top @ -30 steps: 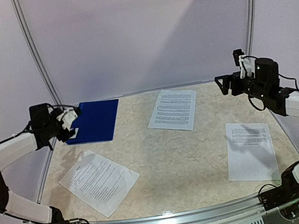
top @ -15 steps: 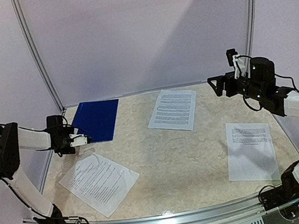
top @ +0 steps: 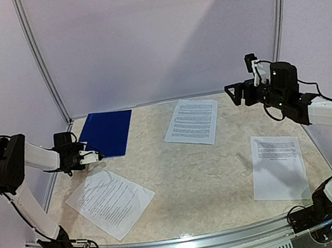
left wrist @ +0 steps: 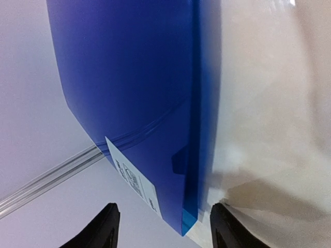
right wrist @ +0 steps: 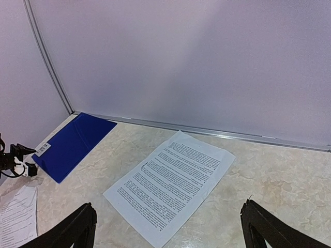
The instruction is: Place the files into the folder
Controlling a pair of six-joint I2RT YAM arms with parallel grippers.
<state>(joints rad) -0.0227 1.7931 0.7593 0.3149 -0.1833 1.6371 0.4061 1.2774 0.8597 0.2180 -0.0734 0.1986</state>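
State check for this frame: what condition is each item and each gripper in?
folder: closed, lying on the table, near corner between the left gripper's fingers
near-left sheet: flat, outside the folder
far middle sheet: flat, outside the folder
right sheet: flat, outside the folder
left gripper: open, low at the folder's corner, not gripping
right gripper: open, raised, empty

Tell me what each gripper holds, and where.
Nothing is held. The left gripper is open around a corner of the folder; the right gripper is open and empty.
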